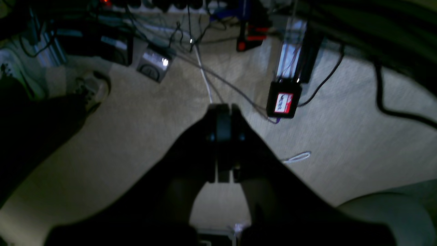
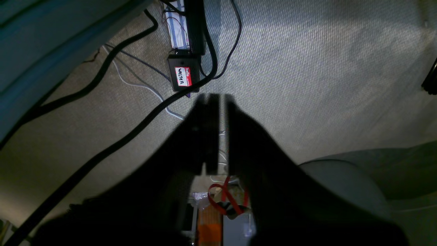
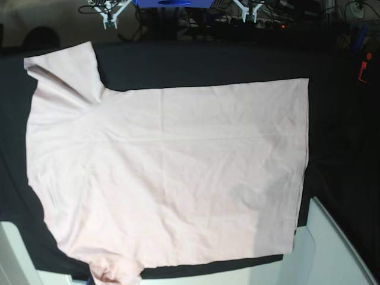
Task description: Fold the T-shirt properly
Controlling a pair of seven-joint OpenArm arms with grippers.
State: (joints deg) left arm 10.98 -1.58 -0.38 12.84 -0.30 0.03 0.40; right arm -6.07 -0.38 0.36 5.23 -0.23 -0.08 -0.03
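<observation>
Lying flat and plain side up, the T-shirt (image 3: 172, 172) covered the black cloth (image 3: 332, 136) on the worktop, ready for folding. Both arms waited off to the side, left gripper (image 1: 223, 143) and right gripper (image 2: 218, 133) pressed together, holding nothing.

Left gripper (image 1: 223, 109) — black, two tapering fingers (image 1: 235, 130) widening into a broad dark body, small bolt heads near the tips. Right gripper (image 2: 218, 99) — same black tapered build.
</observation>
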